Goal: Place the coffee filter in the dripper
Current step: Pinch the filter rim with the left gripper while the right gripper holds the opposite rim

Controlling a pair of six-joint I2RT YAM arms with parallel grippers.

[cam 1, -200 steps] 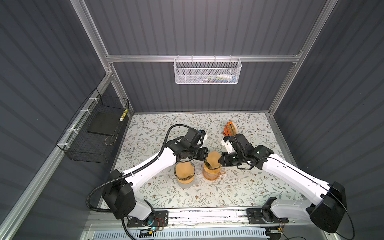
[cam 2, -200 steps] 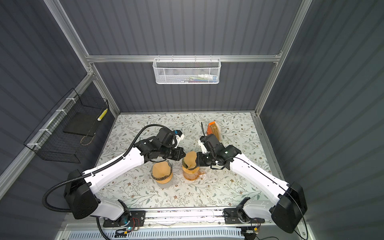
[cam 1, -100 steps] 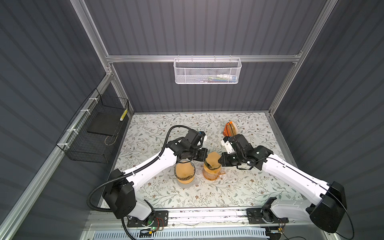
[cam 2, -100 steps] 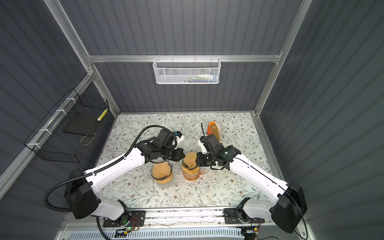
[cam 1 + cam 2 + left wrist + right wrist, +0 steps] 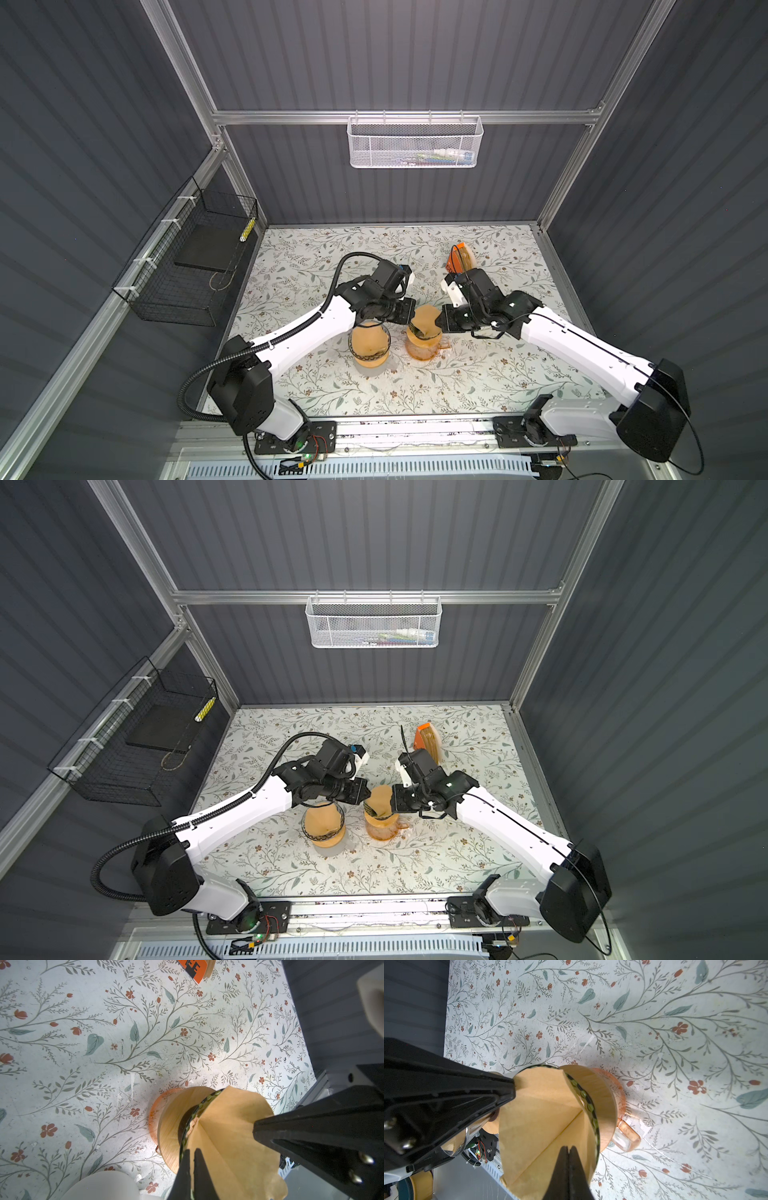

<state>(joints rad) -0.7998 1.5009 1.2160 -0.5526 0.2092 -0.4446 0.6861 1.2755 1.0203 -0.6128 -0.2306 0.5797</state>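
Note:
The coffee filter (image 5: pixel 424 318) (image 5: pixel 379 802) is a brown paper cone, spread open and resting in the top of the dripper (image 5: pixel 422 347) (image 5: pixel 380 831). The dripper is orange glass with a wooden collar (image 5: pixel 604 1095) (image 5: pixel 168 1126). My left gripper (image 5: pixel 411 313) (image 5: pixel 192 1150) is shut on the filter's (image 5: pixel 228 1136) left edge at the rim. My right gripper (image 5: pixel 438 323) (image 5: pixel 568 1148) is shut on the filter's (image 5: pixel 539 1115) opposite edge. The two grippers face each other across the dripper.
A glass carafe (image 5: pixel 370 345) (image 5: pixel 324 825) holding another brown filter stands just left of the dripper, under my left arm. An orange holder with stacked filters (image 5: pixel 459 259) (image 5: pixel 426 742) lies behind. A white mesh basket (image 5: pixel 415 143) hangs on the back wall, a black wire basket (image 5: pixel 191 266) on the left wall.
The left wrist has shifted very slightly. Both grippers stay shut on the filter over the dripper.

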